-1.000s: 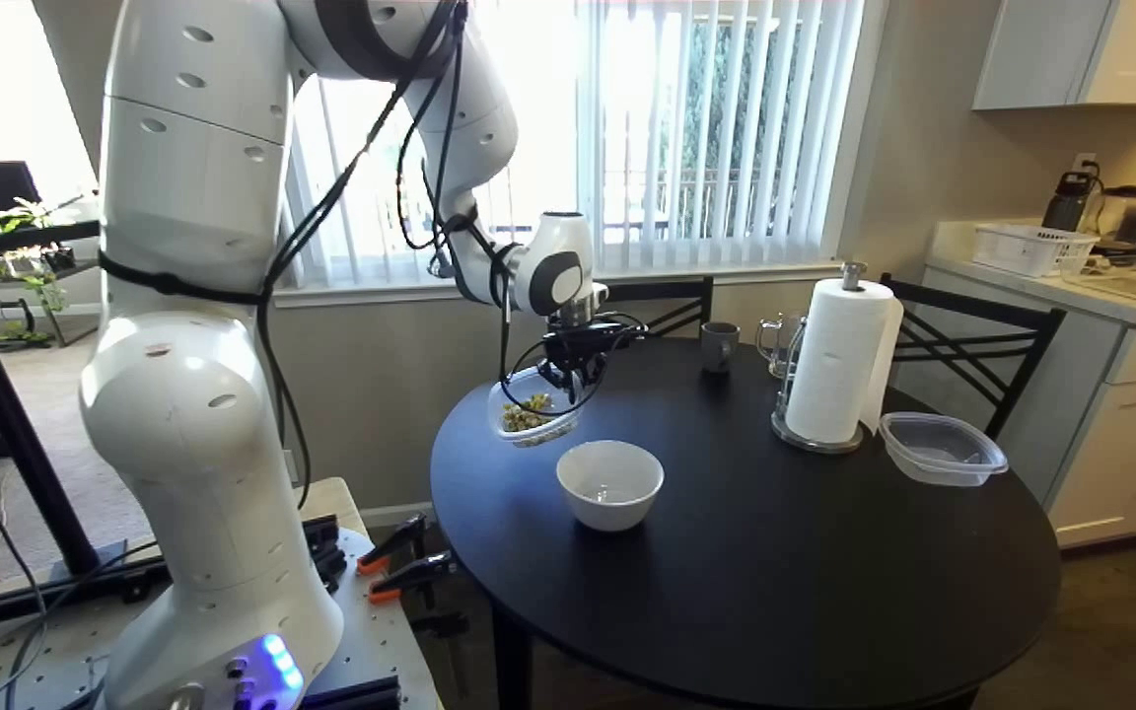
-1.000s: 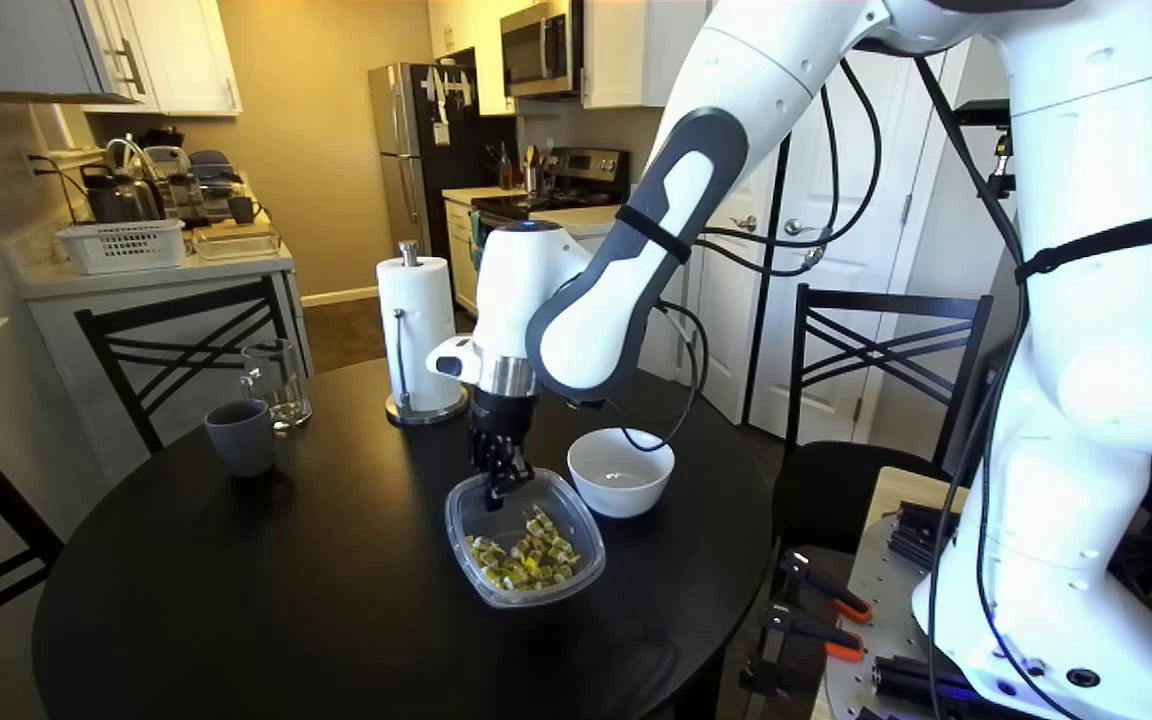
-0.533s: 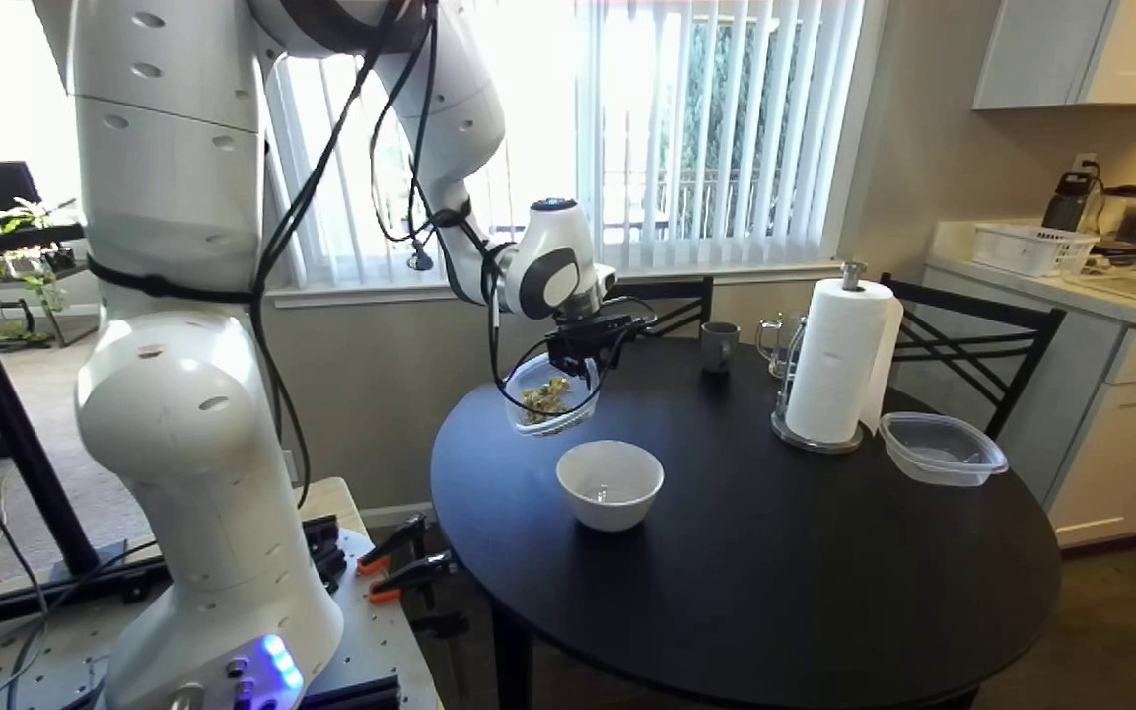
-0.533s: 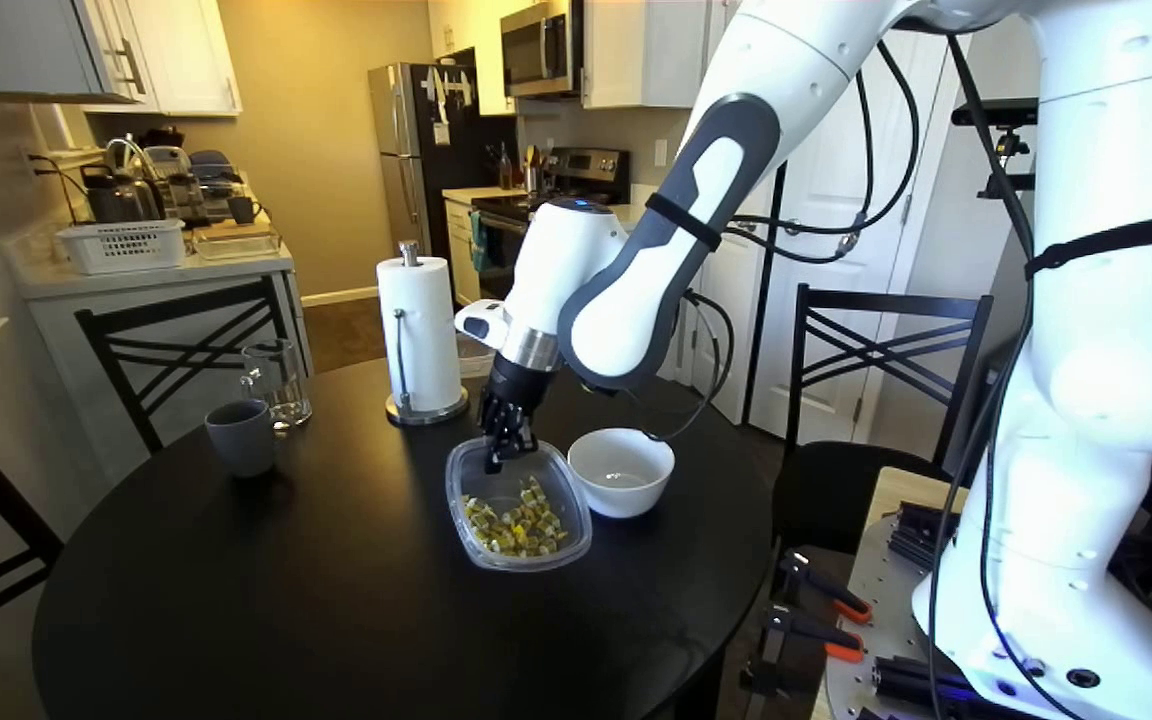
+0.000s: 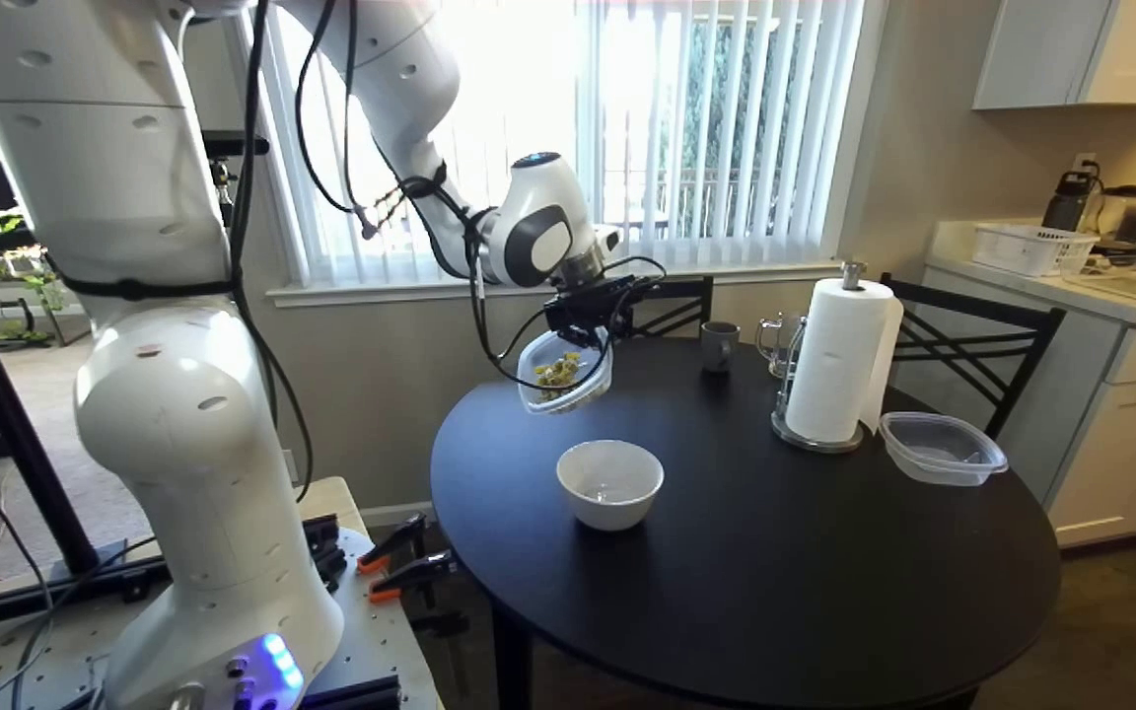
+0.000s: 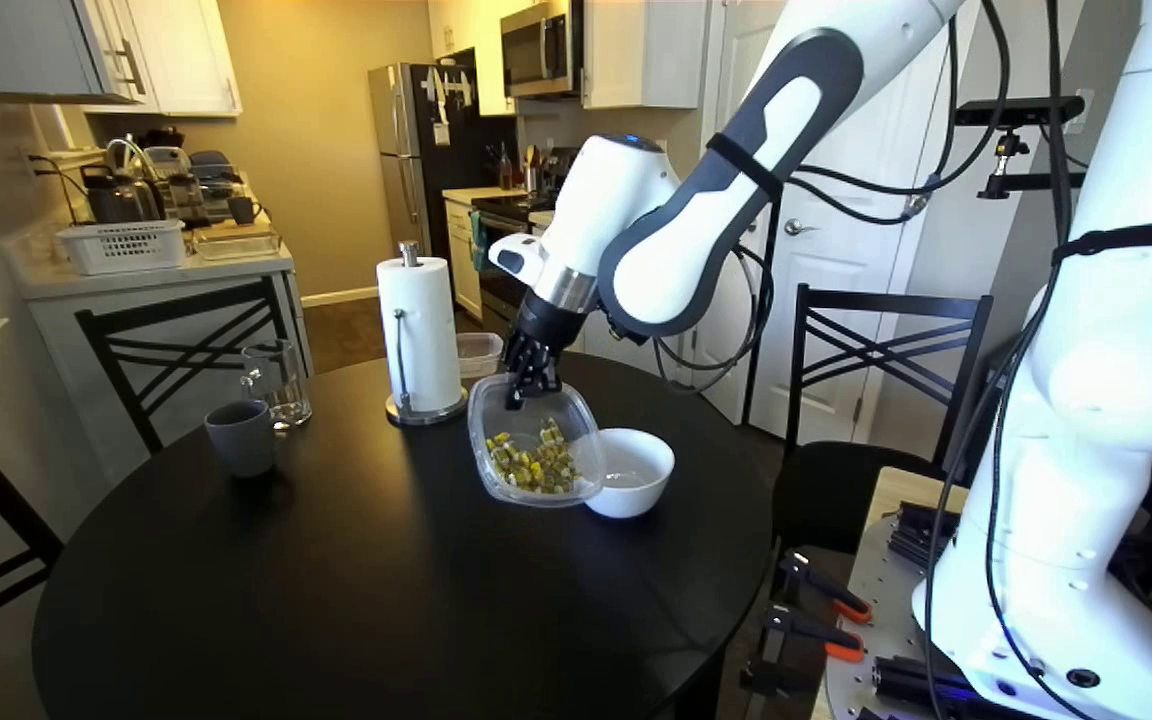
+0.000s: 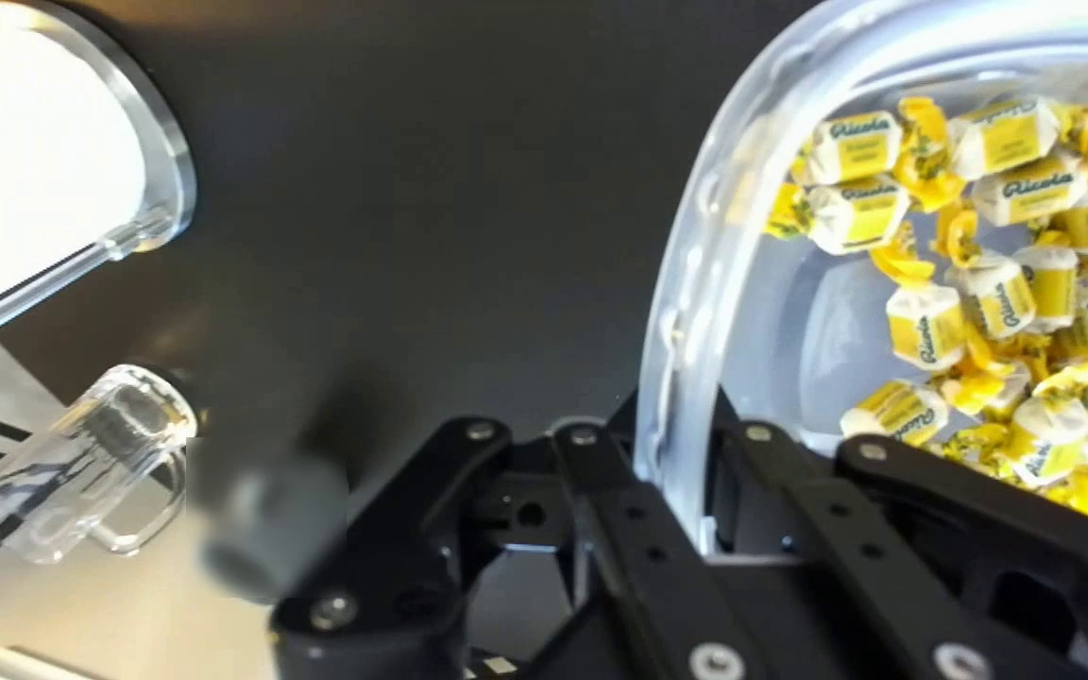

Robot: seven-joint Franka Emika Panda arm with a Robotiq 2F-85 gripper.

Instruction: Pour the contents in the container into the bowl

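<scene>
The container, a clear plastic dish [image 5: 531,367], is held in the air above the dark table, tilted. It also shows in an exterior view [image 6: 492,415] and the wrist view [image 7: 686,302]. The contents, yellow-and-white wrapped candies [image 5: 558,373], lie heaped toward its low side [image 6: 536,462]; their wrappers show in the wrist view [image 7: 997,293]. My gripper [image 7: 674,425] is shut on the container's rim, also seen in both exterior views [image 5: 583,340] [image 6: 528,392]. The white bowl [image 5: 610,508] stands upright on the table, empty. In an exterior view the dish's low corner overlaps the bowl's edge [image 6: 631,502].
A paper towel roll [image 5: 836,365] on a metal stand, a grey mug [image 5: 719,345] and a glass mug [image 6: 278,383] stand on the table [image 5: 785,592]. An empty clear tub [image 5: 941,452] sits near the towel roll. Black chairs [image 6: 881,350] surround the table.
The gripper has lifted the container higher and tilted it more. In the exterior views it has moved up and closer over toward the bowl. The candies are still inside; the bowl has not moved.
</scene>
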